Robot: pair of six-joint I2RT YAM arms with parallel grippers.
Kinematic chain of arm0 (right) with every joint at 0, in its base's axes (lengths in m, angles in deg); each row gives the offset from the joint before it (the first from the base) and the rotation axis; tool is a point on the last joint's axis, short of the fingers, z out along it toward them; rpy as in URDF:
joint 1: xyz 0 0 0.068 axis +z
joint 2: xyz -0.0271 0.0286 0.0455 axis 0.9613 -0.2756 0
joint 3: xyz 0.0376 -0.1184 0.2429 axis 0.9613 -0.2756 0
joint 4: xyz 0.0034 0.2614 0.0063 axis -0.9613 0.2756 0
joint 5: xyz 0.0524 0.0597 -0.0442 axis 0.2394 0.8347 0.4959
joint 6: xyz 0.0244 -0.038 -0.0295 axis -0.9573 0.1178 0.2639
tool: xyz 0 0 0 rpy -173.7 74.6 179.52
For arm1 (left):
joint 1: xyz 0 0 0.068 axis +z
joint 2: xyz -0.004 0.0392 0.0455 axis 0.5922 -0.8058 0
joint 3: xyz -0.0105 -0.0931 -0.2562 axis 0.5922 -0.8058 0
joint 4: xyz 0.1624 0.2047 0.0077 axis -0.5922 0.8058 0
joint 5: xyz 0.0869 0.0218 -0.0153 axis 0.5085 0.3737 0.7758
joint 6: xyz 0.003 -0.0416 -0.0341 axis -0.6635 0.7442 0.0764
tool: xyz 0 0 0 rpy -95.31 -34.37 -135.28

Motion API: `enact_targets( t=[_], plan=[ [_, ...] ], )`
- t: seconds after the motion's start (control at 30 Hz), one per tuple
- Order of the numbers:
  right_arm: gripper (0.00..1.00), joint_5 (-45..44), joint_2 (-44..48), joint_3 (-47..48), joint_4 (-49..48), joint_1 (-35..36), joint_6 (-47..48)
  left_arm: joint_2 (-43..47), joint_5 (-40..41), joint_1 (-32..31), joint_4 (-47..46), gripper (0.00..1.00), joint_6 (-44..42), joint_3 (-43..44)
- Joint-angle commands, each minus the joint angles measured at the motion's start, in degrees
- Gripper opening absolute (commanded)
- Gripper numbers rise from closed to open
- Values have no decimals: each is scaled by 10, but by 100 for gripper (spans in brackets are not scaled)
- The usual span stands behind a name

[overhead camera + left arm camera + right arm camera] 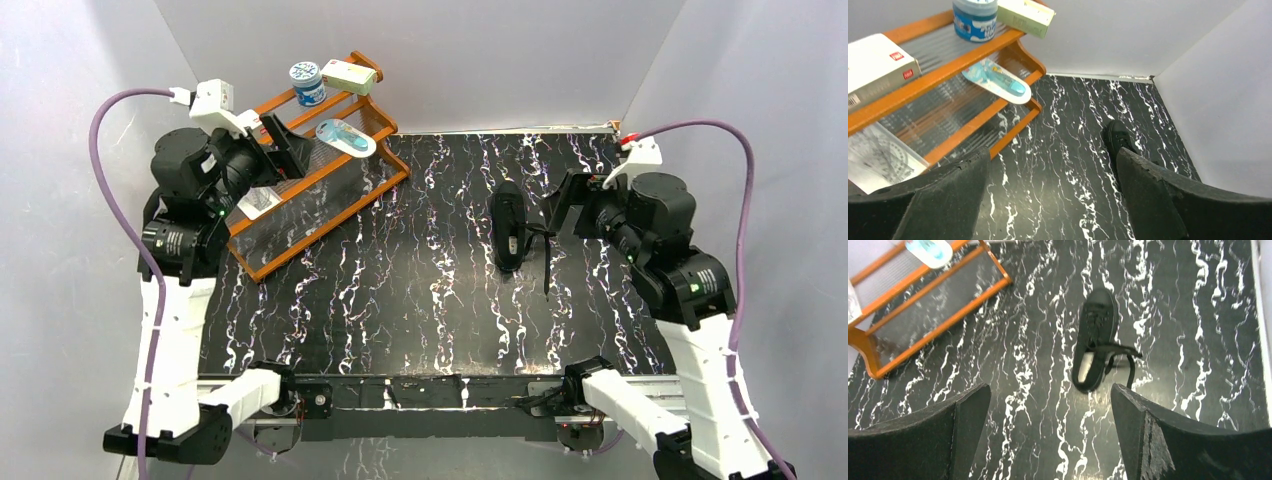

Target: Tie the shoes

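Top view: the shoe (pixel 508 228) sits right of centre on the marbled table (pixel 400 300), opening up, toe toward the back wall. The laces (pixel 546 255) are untied and trail off its right side. The right gripper (pixel 562 205) is just beside the shoe, on the lace side, jaws spread wide with nothing in them. That placement looks chosen for reach to the loose ends. The left gripper (pixel 285 150) is in the upper left of the frame over the orange rack (pixel 330 195), well apart from the shoe, also wide open and empty.

Left wrist view: both fingers fill the bottom corners with a wide, empty gap between them. The rack takes up the upper left, holding a blue tub (pixel 975 17), a pale box (pixel 1025 15) and a blister pack (pixel 998 82). Only the shoe's toe shows, at mid-right, just above the right finger. This arm isn't lined up on anything yet.

Right wrist view: the camera looks down on the shoe, upper centre, with the white label (pixel 1087 362) visible on the insole. One lace loops out to the right of the shoe and back down onto the table. The fingers are spread at the bottom of the frame and hold nothing.

Judgement: no knot started. The next move is likely the right arm dropping onto a lace end while the left arm crosses over — tying needs both. The risk is thin black lace on a dark table, which is easy to miss or pinch badly.
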State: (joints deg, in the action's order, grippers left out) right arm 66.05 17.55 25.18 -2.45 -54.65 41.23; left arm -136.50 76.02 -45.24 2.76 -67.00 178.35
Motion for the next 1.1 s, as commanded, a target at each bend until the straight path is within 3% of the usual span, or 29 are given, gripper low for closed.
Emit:
enact_targets(
  t=[0.0,0.23,0.53,0.87,1.07],
  plan=[
    [98,-16,-19,21,59,0,-38,-19,-81,32,45,94,61,19],
    [99,-39,-69,5,118,0,-80,-32,-181,70,92,95,125,-13],
    [98,-40,-210,-10,128,-19,-48,-18,-269,52,122,95,179,-78],
    [69,102,-369,-74,19,-100,70,-78,-302,-13,133,95,209,-76],
    [64,163,-447,-93,-70,-106,80,-150,-242,-47,166,95,194,-10]
  ],
)
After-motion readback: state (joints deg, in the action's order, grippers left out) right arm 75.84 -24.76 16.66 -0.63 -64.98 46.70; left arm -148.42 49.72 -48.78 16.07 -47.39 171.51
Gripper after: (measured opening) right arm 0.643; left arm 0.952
